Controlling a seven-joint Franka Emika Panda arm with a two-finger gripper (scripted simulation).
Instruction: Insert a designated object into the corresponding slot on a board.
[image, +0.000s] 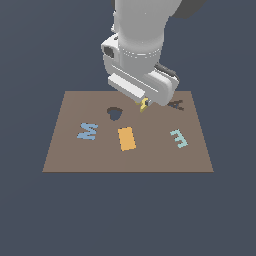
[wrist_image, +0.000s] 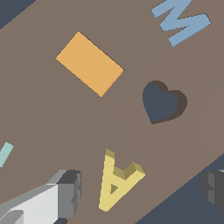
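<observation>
The board (image: 60, 150) lies flat beneath the arm (image: 142, 40), which comes down over its far edge. The gripper (wrist_image: 135, 192) hangs above the board with its fingers (wrist_image: 68, 192) spread wide apart, nothing clamped between them. The orange rectangle (image: 127, 138) lies nearer the camera than the gripper in the exterior view, the blue M (image: 87, 131) off toward that view's left and the pale E (image: 179, 138) toward its right. The heart recess (image: 114, 113) sits just beside the gripper on the exterior view's left. The A slot (image: 176, 105) is near it on the right. The yellow A (wrist_image: 117, 180) lies on the board between the open fingers, touching neither.
</observation>
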